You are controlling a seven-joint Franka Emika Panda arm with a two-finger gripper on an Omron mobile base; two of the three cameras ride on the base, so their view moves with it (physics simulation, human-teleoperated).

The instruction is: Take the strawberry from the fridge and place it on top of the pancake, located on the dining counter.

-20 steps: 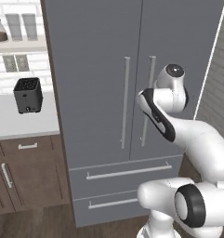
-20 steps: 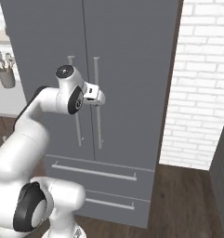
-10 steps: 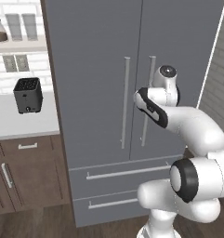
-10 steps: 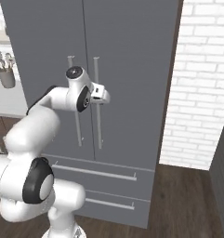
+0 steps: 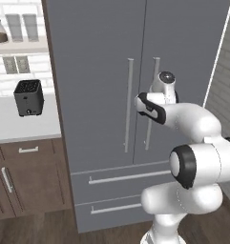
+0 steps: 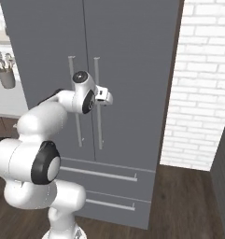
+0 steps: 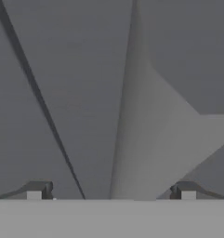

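Hand view: the right door handle (image 7: 132, 116) of the fridge (image 5: 135, 71) is seen close up, framed between jaws spread wide and holding nothing. Compared with a second ago, the gripper (image 6: 107, 97) has been carried nearer to the handle, both doors being shut. The strawberry is presumably inside the fridge, unseen; door opening is judged the step in hand.
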